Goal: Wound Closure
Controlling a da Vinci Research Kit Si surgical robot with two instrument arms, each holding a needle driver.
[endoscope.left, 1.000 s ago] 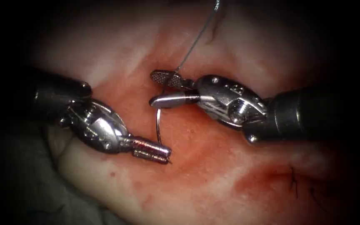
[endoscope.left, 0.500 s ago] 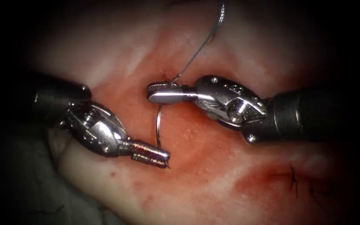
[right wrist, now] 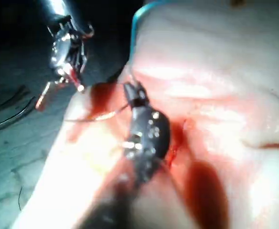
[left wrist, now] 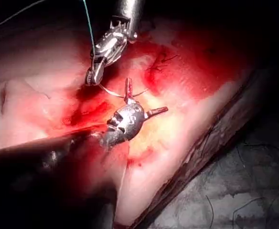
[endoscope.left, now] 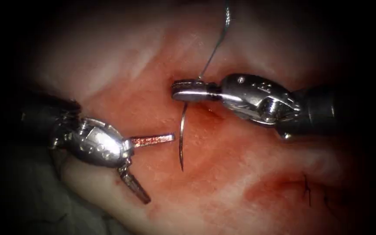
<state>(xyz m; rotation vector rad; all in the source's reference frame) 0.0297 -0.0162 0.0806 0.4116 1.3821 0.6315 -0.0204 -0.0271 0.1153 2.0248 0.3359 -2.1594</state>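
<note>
My right tool [endoscope.left: 176, 92] is shut on the curved needle [endoscope.left: 182, 135] close to its thread end. The needle hangs down from those jaws over the red-stained tissue [endoscope.left: 240, 174], its tip free and not in the tissue. Thread [endoscope.left: 216, 41] runs up and away from the right jaws. My left tool [endoscope.left: 160, 169] stands wide open just left of the needle and holds nothing. In the left wrist view the open left tool [left wrist: 146, 98] sits beside the needle [left wrist: 115, 93]. In the right wrist view the right tool [right wrist: 130, 88] grips the needle [right wrist: 96, 117].
Dark stitches [endoscope.left: 306, 189] with cut thread ends sit in the tissue at the lower right. Red fluid stains the middle of the tissue. Grey cloth [endoscope.left: 31, 204] lies under the tissue's left edge.
The right jaws closed on the needle's thread end. The left jaws then opened and let go of the tip end. The right tool has carried the needle slightly right.
</note>
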